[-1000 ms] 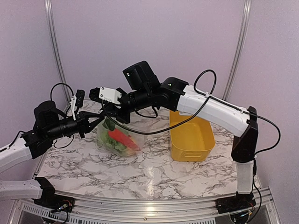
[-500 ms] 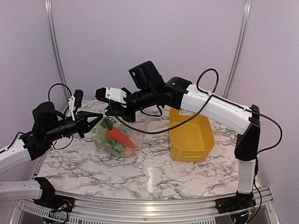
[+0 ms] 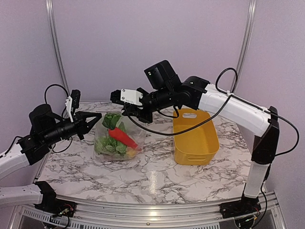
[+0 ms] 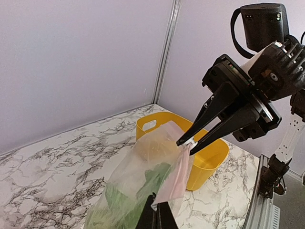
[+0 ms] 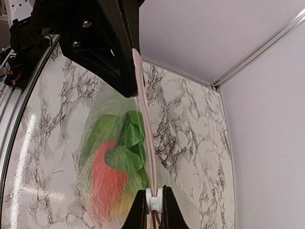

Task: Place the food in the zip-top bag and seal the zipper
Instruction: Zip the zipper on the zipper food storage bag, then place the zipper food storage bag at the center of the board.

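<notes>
The clear zip-top bag [image 3: 114,140] hangs over the marble table between both grippers, with the food inside: an orange-red carrot [image 3: 123,137], green leafy pieces [image 3: 111,120] and something yellow low down. My left gripper [image 3: 96,116] is shut on the bag's left top corner [image 4: 159,202]. My right gripper [image 3: 128,113] is shut on the white zipper slider [image 5: 153,199] partway along the pinkish zipper strip [image 5: 144,124], which runs taut between them. The bag [image 4: 138,181] hangs below the strip in the left wrist view; the food also shows in the right wrist view [image 5: 112,167].
A yellow basket [image 3: 194,138] stands on the table right of the bag, under the right arm. A marble table [image 3: 157,176] with metal rails at its near edge. Purple walls behind.
My right gripper has slid right along the zipper, away from the left gripper. The left gripper drew back slightly to the left. The strip between them is longer and the bag has swung a little.
</notes>
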You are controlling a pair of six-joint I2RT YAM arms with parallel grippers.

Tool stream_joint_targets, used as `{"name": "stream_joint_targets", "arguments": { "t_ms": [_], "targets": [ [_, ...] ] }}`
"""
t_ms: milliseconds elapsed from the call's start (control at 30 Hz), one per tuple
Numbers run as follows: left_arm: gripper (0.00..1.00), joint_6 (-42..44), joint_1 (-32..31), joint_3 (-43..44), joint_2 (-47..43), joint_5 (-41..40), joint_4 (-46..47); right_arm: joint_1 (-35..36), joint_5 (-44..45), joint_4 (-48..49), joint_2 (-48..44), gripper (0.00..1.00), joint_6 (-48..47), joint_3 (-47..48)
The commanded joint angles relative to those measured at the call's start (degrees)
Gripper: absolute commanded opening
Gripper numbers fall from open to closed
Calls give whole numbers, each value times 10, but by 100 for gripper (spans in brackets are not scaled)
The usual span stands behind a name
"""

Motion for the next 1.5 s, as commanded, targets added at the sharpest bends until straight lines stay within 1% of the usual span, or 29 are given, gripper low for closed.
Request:
{"name": "stream_joint_targets", "arguments": {
  "t_ms": [0,133,333,500,800,933,1000,1133,1200,1267,1367,1467],
  "targets": [
    [0,13,21,-2,-30,-70,5,-53,113,-74,-52,0,-13,-21],
    [0,14,25,-10,-33,-78,6,-70,112,-80,-59,0,-17,-37],
    [0,9,31,-19,-37,-88,13,-128,90,-110,-49,0,-24,-34],
    [0,8,36,-19,-31,-92,16,-157,77,-135,-42,0,-35,-36],
    [0,-3,45,-24,-3,-85,44,-169,83,-143,-38,0,-45,-38],
    [0,-18,57,-19,35,-86,83,-175,86,-139,-26,0,-50,-24],
    [0,-16,67,9,77,-87,92,-188,88,-130,-11,0,-45,2],
    [0,-15,104,81,173,-63,128,-217,87,-118,44,0,-32,96],
    [0,-27,120,117,218,-40,158,-218,88,-116,70,0,-32,147],
    [0,-34,130,157,255,-18,171,-215,81,-110,82,0,-30,178],
    [0,-45,134,194,294,18,167,-200,78,-101,70,0,-40,160],
    [0,-71,134,188,303,59,163,-170,83,-87,25,0,-59,78]
  ]
}}
